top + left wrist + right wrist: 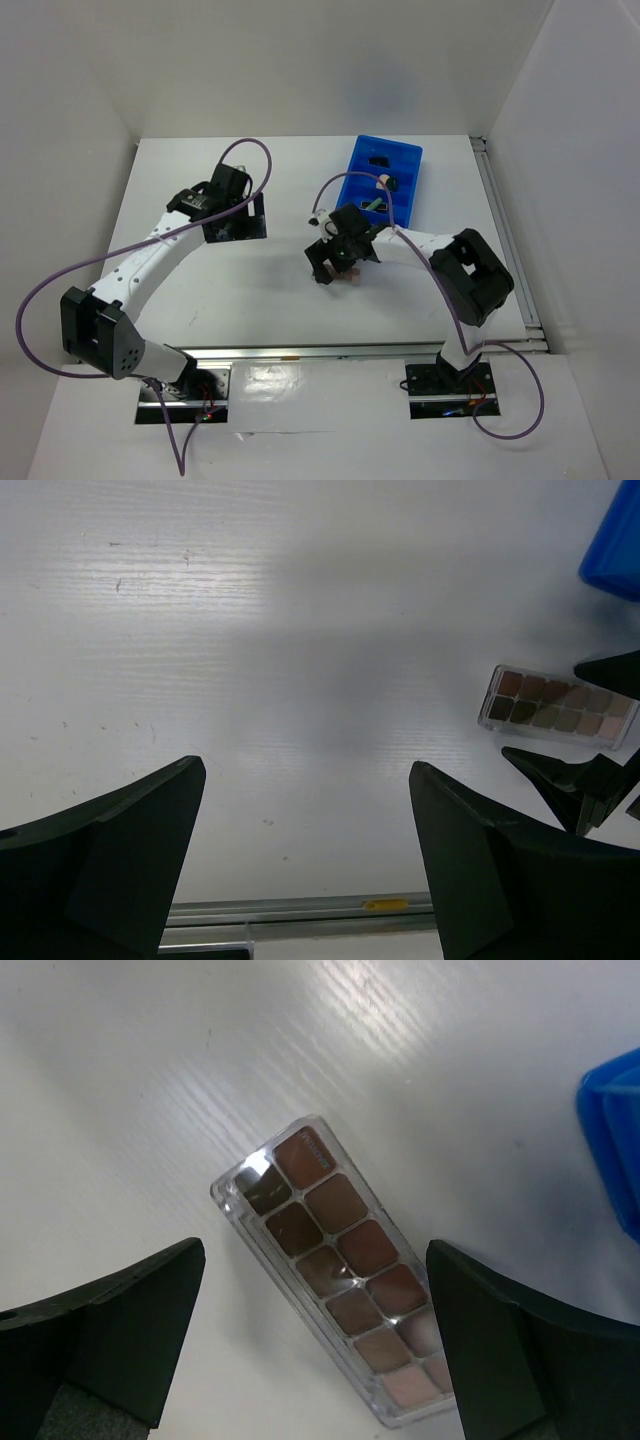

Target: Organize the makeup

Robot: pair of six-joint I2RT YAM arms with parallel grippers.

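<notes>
**Right pincer spread over the palette, left pincer idle**

I work on a white table [260, 290] with fine ribbed lines and a few small scuffs. Plain white walls [300, 60] close it in at the far side and on both flanks. A metal rail [350, 350] runs along the near edge, just beyond my two bases. Purple cables [30, 320] loop off both arms.

My right pincer [338, 268] hangs near the table's middle with its fingers spread wide and nothing gripped. Directly below it the palette [340, 1270] lies flat on the bare surface. It is a clear case with two rows of shades, running from dark brown at one end to pale pink at the other. It sits at a slant across the gap between my fingers, and I see neither finger touching it.

My left pincer [305, 860] is over the far left of the table, also released, with only bare white surface between its fingers. From there I see the palette off to the right, with the dark tips of my right pincer just beside it.

The blue bin [400, 160] stands on the far right of the table, close behind the palette but apart from it. A few small pieces lie in its compartments, one pale pink at the tip, the rest too small to name. Between the palette and the bin the table is bare; only my own right arm hangs over that stretch.
</notes>
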